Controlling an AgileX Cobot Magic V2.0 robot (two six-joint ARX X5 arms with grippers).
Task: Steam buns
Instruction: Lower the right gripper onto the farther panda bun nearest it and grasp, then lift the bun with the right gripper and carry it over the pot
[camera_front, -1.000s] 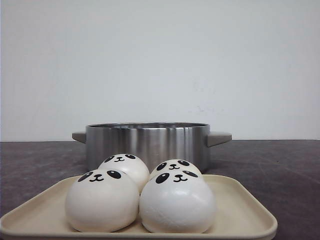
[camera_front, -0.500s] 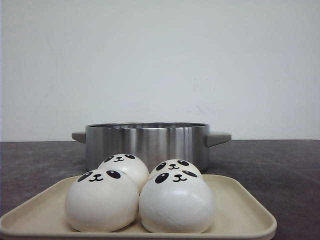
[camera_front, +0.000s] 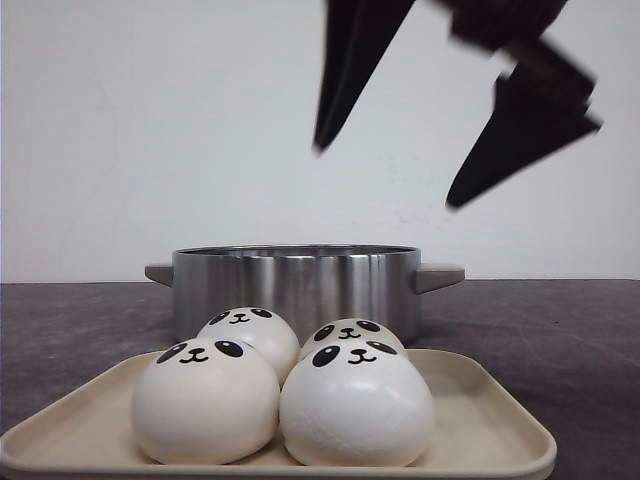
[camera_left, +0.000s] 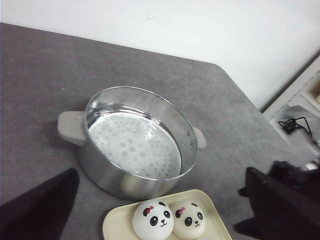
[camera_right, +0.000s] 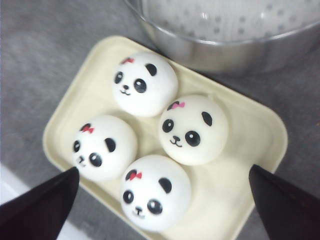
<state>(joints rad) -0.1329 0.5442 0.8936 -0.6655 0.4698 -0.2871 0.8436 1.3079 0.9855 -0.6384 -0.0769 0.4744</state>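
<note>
Four buns (camera_right: 160, 142) sit close together on a cream tray (camera_right: 250, 150) that lies on the grey desk (camera_left: 45, 70). Each is white and round with a black panda face; the right wrist view also shows a small red or pink bow on each head. Seen from the front, two buns stand at the near edge of the tray, touching each other, and two more sit just behind them.

Just beyond the tray stands a steel pot (camera_front: 295, 285) with a grey handle on each side. Its floor is a white plate dotted with holes, and nothing lies inside it.

The right arm's fingers (camera_right: 165, 210) are spread wide and hang above the tray, with the buns lying below the gap between the two dark tips, untouched. In the front view these tips appear as blurred black wedges high over the pot.

The left arm's fingers (camera_left: 165, 210) are also spread wide and hold nothing. They hang above the desk, with the pot and the far end of the tray, carrying two of the buns, below and ahead of them.
</note>
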